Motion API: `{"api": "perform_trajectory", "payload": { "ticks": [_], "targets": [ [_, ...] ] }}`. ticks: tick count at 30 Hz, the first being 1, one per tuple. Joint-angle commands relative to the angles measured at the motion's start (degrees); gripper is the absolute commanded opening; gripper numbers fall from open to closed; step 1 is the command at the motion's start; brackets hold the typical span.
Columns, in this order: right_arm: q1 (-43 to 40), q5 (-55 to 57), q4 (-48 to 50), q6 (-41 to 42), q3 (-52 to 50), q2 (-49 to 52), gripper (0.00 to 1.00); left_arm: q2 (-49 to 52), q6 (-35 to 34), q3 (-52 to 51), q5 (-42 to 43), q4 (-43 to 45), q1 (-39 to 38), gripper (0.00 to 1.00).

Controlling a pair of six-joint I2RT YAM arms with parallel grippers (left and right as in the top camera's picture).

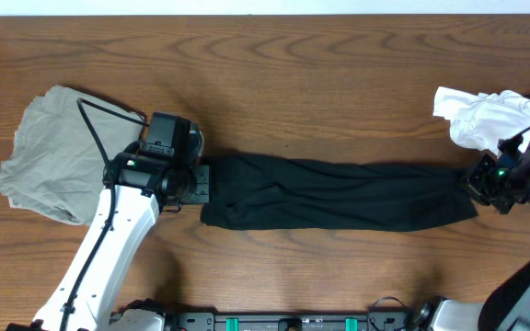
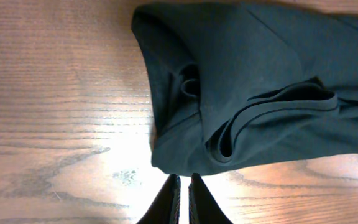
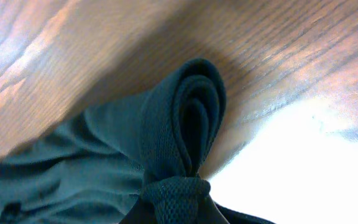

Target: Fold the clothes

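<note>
Close under the left wrist, the left end effector (image 2: 183,198) sat with its fingers pressed together and nothing between them. Its tips were just short of the black garment (image 2: 253,81), whose bunched end lay flat on the worktop (image 2: 55,93); that end looked let go, or not yet taken. Under the right wrist, the right end effector (image 1: 477,184) was clamped on the garment's other end, with a rolled fold of dark cloth pinched between its fingers. Between the two arms the garment ran as a long narrow band across the middle of the worktop, left to right, likely drawn out so its layers would lie straight before a fold. Judged from this, it had been narrowed lengthwise but not yet doubled end to end. Farther off, a grey garment (image 1: 49,152) lay crumpled at the left edge beside the left arm. A white garment (image 1: 486,115) was heaped at the far right behind the right arm. Both were unfolded and seemingly parked out of the way.
</note>
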Motion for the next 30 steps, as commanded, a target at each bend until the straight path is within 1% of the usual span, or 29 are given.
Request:
{"api": "perform_trajectory", "payload": {
  "ticks": [1,5,12,14,20,24,30],
  "targets": [
    [3.93,5.4,-3.1,1.38,3.67,-4.81,0.01,-0.22,-0.11,0.81,-1.11,-0.15,0.33,0.08],
    [11.56,12.81,-7.85,4.85,5.77,-7.52,0.01,-0.22,-0.31,0.81,-1.07,-0.17,0.33,0.08],
    [26.67,24.68,-10.34,16.76,5.95,-6.84,0.01,-0.22,-0.33,0.79,-0.66,-1.07,0.33,0.07],
    [30.18,26.56,-10.34,20.11,5.95,-6.56,0.01,-0.22,-0.33,0.72,-0.66,-1.44,0.33,0.07],
    [38.1,29.03,-10.73,25.35,5.95,-5.4,0.01,-0.22,-0.33,0.63,-0.66,-1.77,0.33,0.07],
    [42.47,29.07,-10.54,28.96,5.95,-2.62,0.01,-0.22,-0.33,0.63,-0.66,-2.43,0.33,0.07],
    [49.07,24.59,-5.38,31.5,5.95,3.04,0.01,-0.22,-0.33,0.63,-0.66,-2.95,0.33,0.07]
  ]
}}
